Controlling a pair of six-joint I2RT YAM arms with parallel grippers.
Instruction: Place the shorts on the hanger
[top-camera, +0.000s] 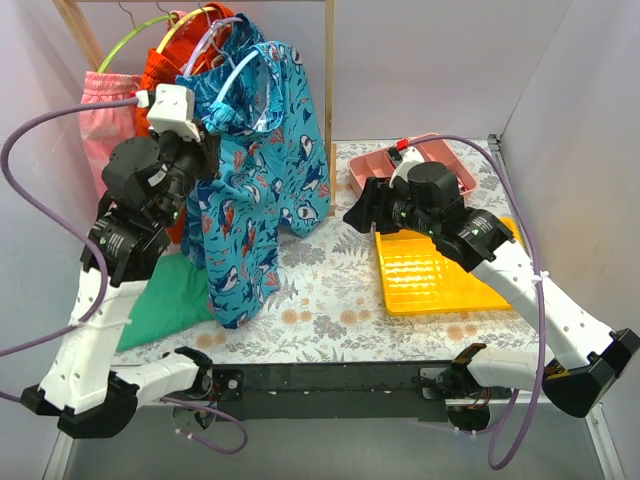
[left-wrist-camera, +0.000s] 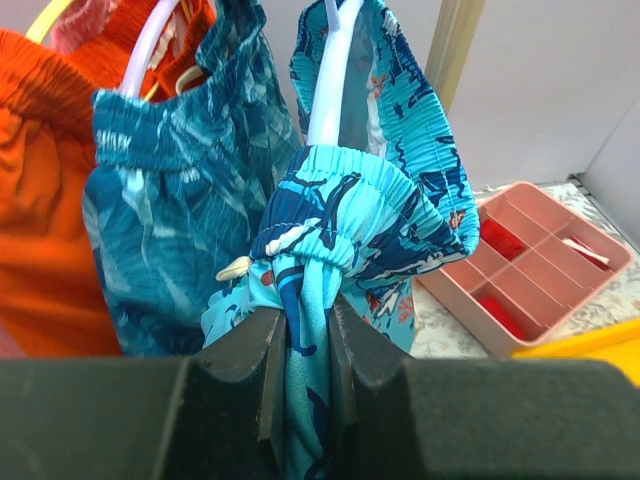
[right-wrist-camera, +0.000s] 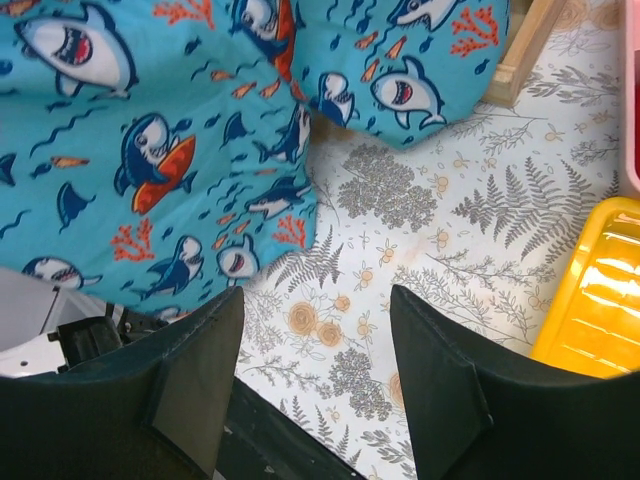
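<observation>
The bright blue shark-print shorts (top-camera: 270, 170) hang from the pale blue-white hanger (top-camera: 240, 72) on the rail at the back left, legs reaching down to the table. In the left wrist view the hanger arm (left-wrist-camera: 332, 90) runs through the gathered waistband (left-wrist-camera: 345, 215). My left gripper (left-wrist-camera: 305, 360) is shut on a fold of the shorts just under the waistband; it shows in the top view (top-camera: 205, 150). My right gripper (right-wrist-camera: 315, 370) is open and empty above the floral tablecloth, to the right of the shorts' legs (right-wrist-camera: 190, 130); it shows in the top view (top-camera: 362, 215).
Teal leaf-print shorts (left-wrist-camera: 170, 200), orange shorts (left-wrist-camera: 40, 200) and a pink garment (top-camera: 105, 125) hang on the same rail. A green cloth (top-camera: 165, 300) lies at the front left. A yellow tray (top-camera: 440, 270) and a pink compartment box (top-camera: 410, 165) sit on the right.
</observation>
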